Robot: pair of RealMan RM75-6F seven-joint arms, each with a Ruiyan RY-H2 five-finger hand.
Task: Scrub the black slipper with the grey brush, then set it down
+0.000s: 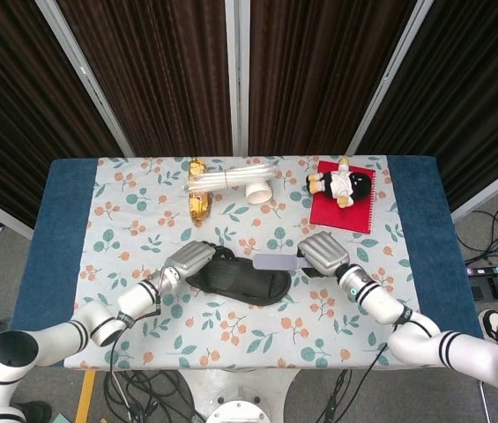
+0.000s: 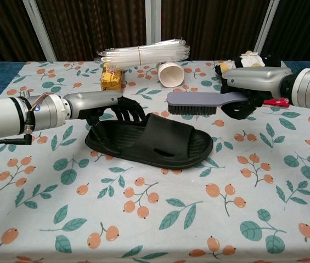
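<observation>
Grey brush (image 2: 198, 102) is gripped by the right robot hand (image 2: 248, 90); left robot hand (image 2: 111, 109), fingers spread, touches the black slipper (image 2: 149, 140).

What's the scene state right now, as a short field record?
slipper: black slipper flat on the floral tablecloth, mid-table
left robot hand: left robot hand on the slipper's heel end, fingers over its rim
right robot hand: right robot hand holds the grey brush by its handle
brush: level, bristles down, above the slipper's toe end; contact not visible
background: bundle of clear tubes, white cup, plush toy on red notebook
</observation>
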